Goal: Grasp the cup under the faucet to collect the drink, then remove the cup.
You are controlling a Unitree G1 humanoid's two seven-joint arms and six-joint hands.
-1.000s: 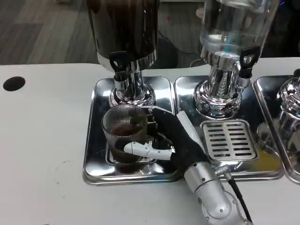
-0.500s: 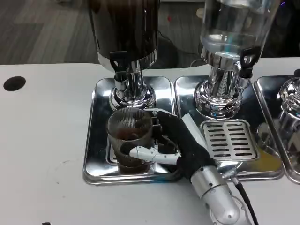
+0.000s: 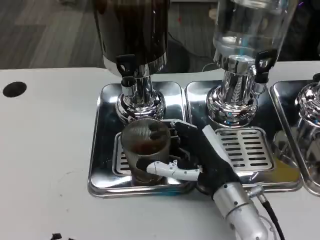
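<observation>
Spreading across the scene, the white tabletop (image 3: 45, 150) carries a row of drink dispensers, each set on its own steel tray so drips stay off the surface. Three dispensers can be counted: a dark one (image 3: 131, 35), a clear one (image 3: 250, 30) and the edge of a third (image 3: 311, 107) at the right margin, with three trays under them. The left tray (image 3: 102, 150) sits below the dark dispenser's faucet (image 3: 127, 67), and the middle tray (image 3: 200, 100) holds a slotted drip grille (image 3: 246, 149). One robot hand works here, the right robot hand (image 3: 192, 155); it wraps the single ribbed cup (image 3: 145, 152) from the right side, one white finger across the front and dark fingers behind, holding it firmly. The cup stands over the left tray, forward of the faucet and somewhat to its right, seemingly just clear of the surface, though that is hard to confirm. Dark drink shows inside, so collecting looks done and removal appears under way. One black hole (image 3: 14, 89) marks the tabletop's left side.
</observation>
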